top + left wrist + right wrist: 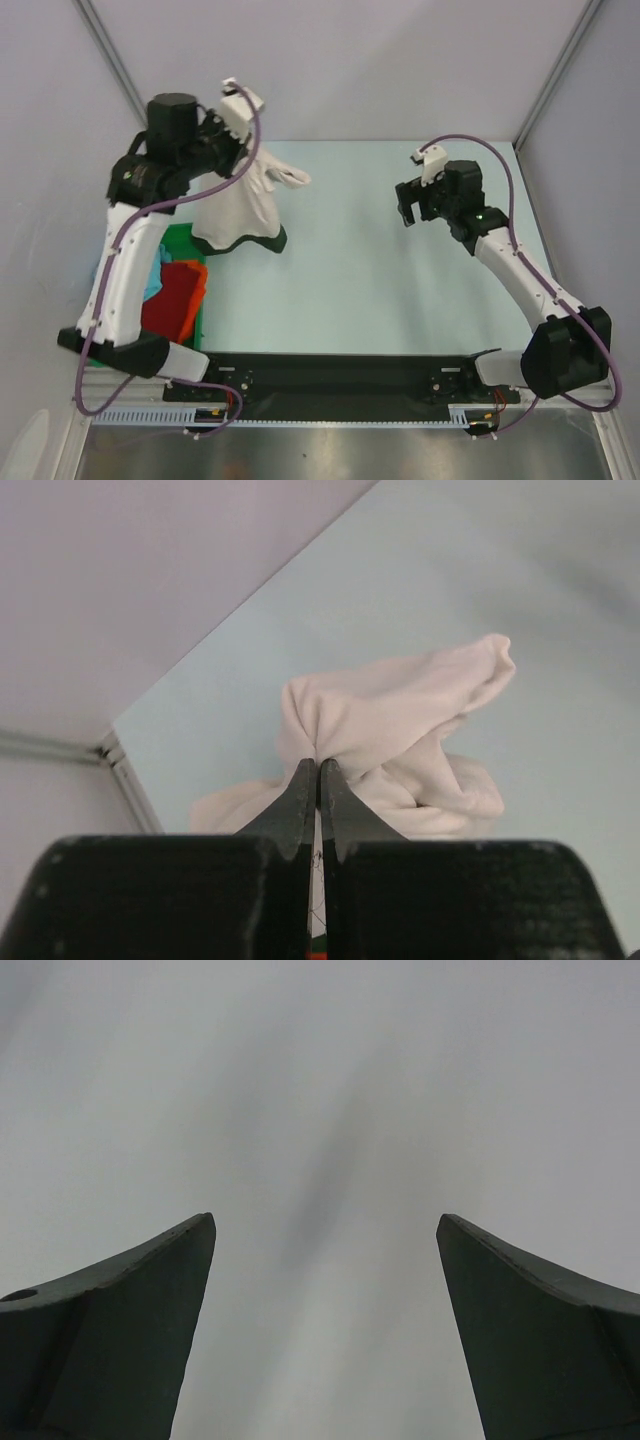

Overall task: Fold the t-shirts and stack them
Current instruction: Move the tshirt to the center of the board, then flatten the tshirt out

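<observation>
1. Cloth such as the cream t-shirt [245, 200] is likely light and limp. It sags from a single pinch, so a shoulder or hem corner looks the better hold for spreading it.
2. It hangs bunched, its lower edge resting on the table [380, 280].
3. The left gripper [318, 765] is pinched tight on a gathered fold at the top, its arm reared high.
4. The right gripper [408, 205] hovers well apart, jaws spread wide and empty.
5. A red shirt [165, 310] lies beside the left arm.
</observation>
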Robot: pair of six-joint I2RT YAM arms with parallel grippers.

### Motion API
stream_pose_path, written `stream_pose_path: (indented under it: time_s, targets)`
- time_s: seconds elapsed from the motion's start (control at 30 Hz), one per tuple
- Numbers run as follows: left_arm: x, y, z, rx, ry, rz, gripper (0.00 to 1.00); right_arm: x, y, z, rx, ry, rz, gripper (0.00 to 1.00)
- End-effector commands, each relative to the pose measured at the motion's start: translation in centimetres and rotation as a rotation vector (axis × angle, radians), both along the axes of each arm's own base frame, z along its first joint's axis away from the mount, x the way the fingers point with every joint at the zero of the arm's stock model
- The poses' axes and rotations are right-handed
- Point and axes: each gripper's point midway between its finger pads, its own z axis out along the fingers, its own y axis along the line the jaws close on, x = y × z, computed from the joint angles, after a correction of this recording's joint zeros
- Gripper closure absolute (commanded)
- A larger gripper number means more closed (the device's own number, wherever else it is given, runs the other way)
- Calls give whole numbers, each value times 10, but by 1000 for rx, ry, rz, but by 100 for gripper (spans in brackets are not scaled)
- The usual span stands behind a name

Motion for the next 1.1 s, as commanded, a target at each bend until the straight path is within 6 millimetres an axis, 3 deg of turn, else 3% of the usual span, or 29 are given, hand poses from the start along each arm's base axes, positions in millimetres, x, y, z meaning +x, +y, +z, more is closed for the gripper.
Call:
stream_pose_path:
  time_s: [0.0,0.1,0.13,0.17,0.23,0.27,0.33,0.37,0.4,0.43,0.47,0.53,0.57,0.63,0.67,0.7,0.73,0.77,0.8,0.83,0.87,0.93,0.97,1.03,1.07]
  targets:
    - [17,-63,15,3,-64,-149,100,13,-37,44,82,-65,-141,0]
    - [21,-108,17,-6,-69,-239,100,11,-60,45,101,-39,-201,1]
    - [32,-124,2,5,-39,-258,100,12,-75,45,97,-39,-232,1]
    - [28,-141,11,-5,-61,-291,99,9,-81,49,95,-50,-241,1]
    - [41,-165,-2,6,-38,-307,99,5,-95,46,72,-59,-261,0]
    - [42,-176,4,-7,-60,-315,100,1,-97,52,65,-83,-257,0]
    - [55,-182,3,-23,-70,-264,52,-4,-97,51,40,-97,-228,0]
    - [66,-180,-11,1,-53,-215,33,-8,-95,54,40,-106,-207,0]
    - [70,-177,-18,3,-36,-190,24,-10,-92,53,34,-106,-186,0]
    - [76,-169,-31,25,-10,-140,22,-13,-90,51,29,-102,-163,0]
    - [75,-155,-59,51,62,-119,22,-17,-84,49,24,-95,-119,0]
    - [63,-139,-90,63,152,-123,24,-24,-77,47,20,-87,-64,0]
    - [45,-117,-119,89,223,-113,25,-29,-68,43,22,-71,-6,0]
    - [25,-95,-147,99,296,-120,28,-38,-55,36,21,-46,76,0]
    - [7,-71,-187,130,389,-98,29,-44,-48,29,7,-24,124,0]
    - [-9,-55,-181,119,366,-87,30,-49,-35,24,1,-11,169,0]
    - [-18,-44,-189,128,371,-76,30,-52,-28,19,-8,1,201,0]
    - [-34,-26,-219,166,430,-55,30,-59,-19,11,-13,29,245,0]
    - [-46,-16,-213,163,399,-46,30,-64,-5,6,-29,36,301,1]
    - [-55,-9,-221,177,413,-41,30,-66,1,0,-30,55,318,1]
    - [-68,1,-243,207,462,-33,30,-64,7,-2,-27,52,331,1]
    - [-86,15,-255,229,488,-23,30,-64,22,-8,-14,75,370,1]
    - [-96,28,-274,245,537,2,30,-64,28,-9,-7,82,390,1]
    - [-113,42,-287,248,584,15,30,-60,40,-5,-2,82,421,1]
    - [-124,53,-302,267,630,25,30,-57,47,-13,0,112,444,1]
